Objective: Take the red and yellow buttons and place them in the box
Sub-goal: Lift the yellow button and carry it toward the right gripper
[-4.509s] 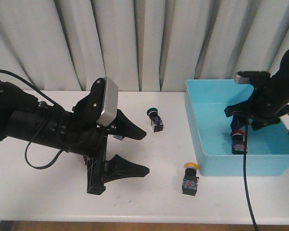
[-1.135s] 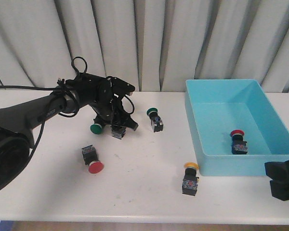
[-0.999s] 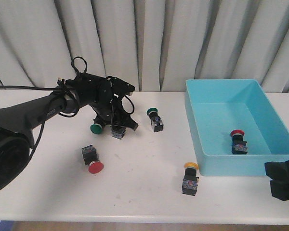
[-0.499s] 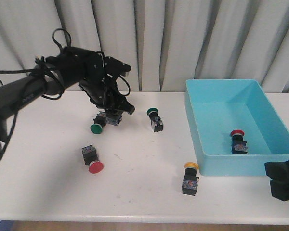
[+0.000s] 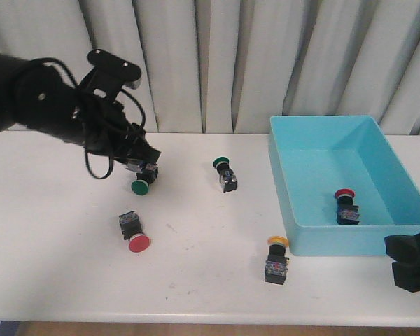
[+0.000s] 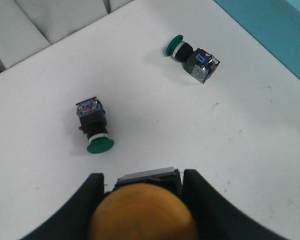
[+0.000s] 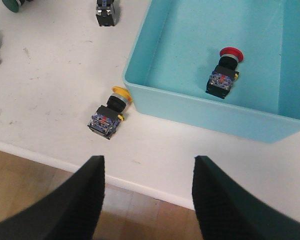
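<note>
My left gripper (image 5: 144, 158) hangs above the table's back left, shut on a yellow button (image 6: 142, 215) whose cap fills the space between its fingers (image 6: 142, 175). A red button (image 5: 134, 233) lies on the table nearer the front. Another yellow button (image 5: 276, 260) (image 7: 110, 112) lies just outside the box's front left corner. The turquoise box (image 5: 287, 196) (image 7: 190, 105) holds one red button (image 5: 346, 206) (image 7: 224, 72). My right gripper (image 5: 411, 264) (image 7: 147, 160) is open and empty at the table's front right edge.
Two green buttons lie on the table: one (image 5: 140, 185) (image 6: 93, 127) just below my left gripper, the other (image 5: 225, 173) (image 6: 192, 52) between it and the box. A grey curtain hangs behind the table.
My left gripper has risen off the table and moved left with the yellow button in it. The right gripper, over the box 4.5 s ago, has stayed at the front right for the last second.
</note>
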Tool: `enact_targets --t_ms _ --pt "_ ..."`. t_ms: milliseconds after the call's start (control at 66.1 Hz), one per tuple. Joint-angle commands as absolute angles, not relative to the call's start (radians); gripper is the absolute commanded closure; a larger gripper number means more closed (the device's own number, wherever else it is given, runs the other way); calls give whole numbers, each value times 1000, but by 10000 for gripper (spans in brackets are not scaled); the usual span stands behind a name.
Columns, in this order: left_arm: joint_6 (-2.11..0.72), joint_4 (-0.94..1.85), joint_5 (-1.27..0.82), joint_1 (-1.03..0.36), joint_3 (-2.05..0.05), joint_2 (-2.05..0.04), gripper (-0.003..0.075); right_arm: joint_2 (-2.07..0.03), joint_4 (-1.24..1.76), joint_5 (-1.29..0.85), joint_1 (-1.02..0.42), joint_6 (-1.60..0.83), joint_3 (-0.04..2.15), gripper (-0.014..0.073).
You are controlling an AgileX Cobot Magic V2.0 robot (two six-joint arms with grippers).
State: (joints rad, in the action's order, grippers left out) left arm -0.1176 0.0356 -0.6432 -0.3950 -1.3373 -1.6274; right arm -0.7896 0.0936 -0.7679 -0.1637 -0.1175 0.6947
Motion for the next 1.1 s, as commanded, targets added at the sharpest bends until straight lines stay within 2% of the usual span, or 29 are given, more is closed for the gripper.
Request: enact_targets --t_ms 0,257,575,757,893,1089 --pt "-108 47 -516 -398 -1221 -1487 517 -784 99 -708 -166 -125 719 211" --pt "-108 58 -452 -398 -977 -1371 517 -784 99 -708 -166 -125 719 211" --pt "-124 193 -349 -423 -946 -1372 517 -784 99 -703 -166 -125 719 211" --pt "-265 347 -318 -484 -948 -1372 517 -784 99 -702 -166 -125 719 211" --pt "-436 564 -328 -500 -949 -1372 517 -784 99 -702 -166 -125 719 211" --pt "-710 861 -529 -472 -1000 -1396 514 -784 99 -706 -166 -125 719 211"
